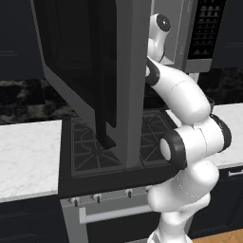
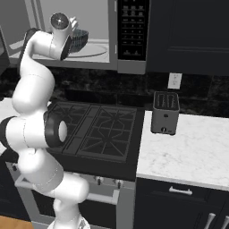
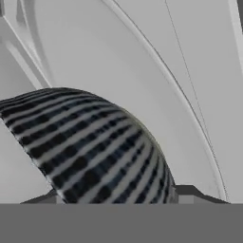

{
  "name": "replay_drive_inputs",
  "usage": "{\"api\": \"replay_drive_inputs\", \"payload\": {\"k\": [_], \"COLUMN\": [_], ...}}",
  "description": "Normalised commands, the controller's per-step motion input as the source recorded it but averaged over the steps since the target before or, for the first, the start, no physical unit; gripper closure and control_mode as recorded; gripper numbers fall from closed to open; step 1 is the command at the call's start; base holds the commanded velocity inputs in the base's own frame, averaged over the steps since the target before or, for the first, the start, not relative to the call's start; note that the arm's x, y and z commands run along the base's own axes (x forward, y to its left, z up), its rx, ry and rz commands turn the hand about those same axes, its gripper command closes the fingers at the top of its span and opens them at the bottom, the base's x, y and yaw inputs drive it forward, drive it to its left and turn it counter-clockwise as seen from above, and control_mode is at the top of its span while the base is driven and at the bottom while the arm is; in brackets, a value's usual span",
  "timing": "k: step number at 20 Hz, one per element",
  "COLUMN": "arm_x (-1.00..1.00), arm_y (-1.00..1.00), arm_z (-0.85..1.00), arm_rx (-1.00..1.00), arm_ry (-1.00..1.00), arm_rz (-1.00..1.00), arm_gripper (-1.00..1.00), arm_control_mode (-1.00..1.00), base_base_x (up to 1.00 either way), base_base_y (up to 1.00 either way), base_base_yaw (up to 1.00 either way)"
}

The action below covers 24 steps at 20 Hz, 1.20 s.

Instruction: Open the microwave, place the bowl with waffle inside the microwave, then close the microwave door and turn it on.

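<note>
Left base view first: we see the microwave door [image 1: 85,71] swung wide open toward us on the left, its dark handle bar hanging over the stove [image 1: 95,152], so the cavity is free for loading. Right of the door our arm reaches up and into the microwave [image 1: 190,33], w/ the button panel [image 1: 206,28] at far right.

Right base view, left to right: the hand sits at the cavity mouth, and just right of it the bowl [image 2: 79,40] rests on the pale turntable plate [image 2: 96,51] inside the oven, approx. centred so the door can shut past it. Farther right, the toaster [image 2: 165,112] stands on the counter [image 2: 192,152], not involved.

Hand view: the bowl's striped outer wall [image 3: 95,152] bulges up close between the finger tips [image 3: 187,192]. We can't tell if the claw [image 3: 114,201] is clear of the bowl or touching it; the jaws look spread rather than pinching. The waffle is hidden from us. We judge placing is done; door and start button remain.
</note>
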Motion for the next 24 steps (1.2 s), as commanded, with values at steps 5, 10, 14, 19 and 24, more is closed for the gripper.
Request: {"api": "replay_drive_inputs", "payload": {"k": [5,10,14,19,24], "arm_x": [-0.49,-0.97,-1.0,-1.0,-1.0], "arm_y": [0.0,-0.28,-0.69,-0.38,-0.29], "arm_z": [0.0,-0.04,-0.07,0.62,0.51], "arm_rx": [0.0,0.0,0.03,0.0,-0.07], "arm_ry": [-0.17,-0.32,-0.36,-0.4,-0.23], "arm_rz": [0.0,0.0,-0.02,0.0,0.01], "arm_gripper": [-1.0,-1.0,-1.0,-1.0,-1.0], "arm_control_mode": [-1.0,-1.0,-1.0,-1.0,-1.0], "base_base_x": [0.0,0.0,0.0,0.0,0.0], "base_base_y": [0.0,0.0,0.0,0.0,0.0], "base_base_yaw": [0.0,0.0,0.0,0.0,0.0]}}
